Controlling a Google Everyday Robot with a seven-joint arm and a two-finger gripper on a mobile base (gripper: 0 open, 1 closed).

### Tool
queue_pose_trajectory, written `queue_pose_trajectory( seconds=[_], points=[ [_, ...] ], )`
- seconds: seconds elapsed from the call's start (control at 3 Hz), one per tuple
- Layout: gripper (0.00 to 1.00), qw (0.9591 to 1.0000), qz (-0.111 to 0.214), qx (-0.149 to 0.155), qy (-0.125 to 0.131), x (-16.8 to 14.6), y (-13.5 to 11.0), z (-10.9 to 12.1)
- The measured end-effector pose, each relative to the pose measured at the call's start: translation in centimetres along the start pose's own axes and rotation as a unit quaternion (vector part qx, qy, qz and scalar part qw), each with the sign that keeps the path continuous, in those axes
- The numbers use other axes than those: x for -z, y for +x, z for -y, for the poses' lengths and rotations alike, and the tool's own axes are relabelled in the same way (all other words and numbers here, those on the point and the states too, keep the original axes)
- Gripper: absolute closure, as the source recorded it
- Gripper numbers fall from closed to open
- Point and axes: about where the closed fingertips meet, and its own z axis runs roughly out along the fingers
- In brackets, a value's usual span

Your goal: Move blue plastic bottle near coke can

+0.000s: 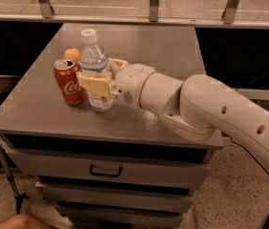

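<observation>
Gripper (97, 74) was over the left-front part of the grey metal tabletop (168, 46), tan fingers (94, 85) pressed on both sides of the blue plastic bottle (94, 61). Bottle was upright with its white cap on; couldn't tell if the base touched the top. Coke can (69, 81) stood upright just left of the bottle, very close, contact unclear. Small orange fruit (71, 54) sat behind the can. White arm (211, 109) extended in from the right. Drawer handle (106, 171) was below the top.
</observation>
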Motion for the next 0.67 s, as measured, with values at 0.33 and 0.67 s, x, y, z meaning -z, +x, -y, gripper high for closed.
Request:
queue_pose_trajectory(
  seconds=[0.33, 0.67],
  points=[
    [1.00, 0.9999, -0.004, -0.003, 0.015, -0.44, 0.66, -0.43],
    [1.00, 0.9998, -0.006, -0.007, 0.020, -0.74, 1.29, -0.76]
  ],
)
